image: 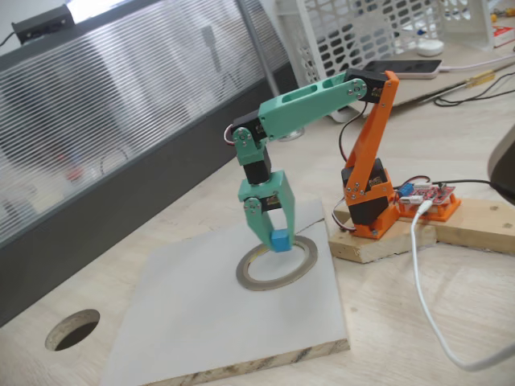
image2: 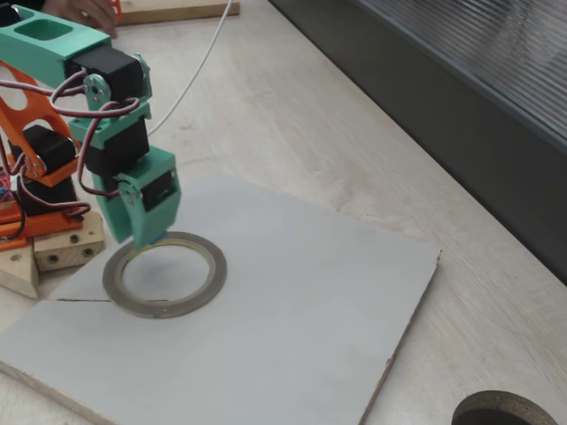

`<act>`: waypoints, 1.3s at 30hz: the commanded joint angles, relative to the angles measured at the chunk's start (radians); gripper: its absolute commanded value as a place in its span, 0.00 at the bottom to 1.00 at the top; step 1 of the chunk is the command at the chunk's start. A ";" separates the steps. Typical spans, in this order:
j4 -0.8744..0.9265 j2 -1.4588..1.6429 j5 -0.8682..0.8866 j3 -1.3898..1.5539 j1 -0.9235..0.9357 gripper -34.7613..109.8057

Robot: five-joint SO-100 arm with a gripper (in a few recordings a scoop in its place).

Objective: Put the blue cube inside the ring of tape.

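The arm points straight down, its gripper (image: 275, 236) clenching the blue cube (image: 280, 240) over the ring of tape's (image: 257, 278) 12 o'clock rim.

Tabletop: pale wood (image: 451, 161), round cut-out hole (image: 72, 329)
Wall: ribbed translucent panel (image: 121, 104) above dark strip (image2: 461, 115)
Rear: white crate (image: 362, 28)

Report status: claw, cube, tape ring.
Claw shut on blue cube, hanging over the far rim of the tape ring. Cube not yet set down. Nothing inside the ring on the white board.
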 commanded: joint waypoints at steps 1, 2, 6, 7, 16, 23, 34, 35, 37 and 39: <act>-0.031 0.025 0.008 0.015 -0.012 0.33; -0.032 0.025 0.008 0.015 -0.012 0.33; -0.032 0.023 0.008 0.017 -0.011 0.33; -0.032 0.023 0.008 0.017 -0.011 0.33; -0.054 0.021 0.006 0.054 -0.009 0.33; -0.112 0.021 0.006 0.078 -0.009 0.33; -0.115 0.038 0.006 0.153 -0.020 0.33; -0.115 0.038 0.006 0.156 -0.020 0.33; -0.115 0.040 0.006 0.156 -0.021 0.33; -0.115 0.040 0.006 0.158 -0.021 0.33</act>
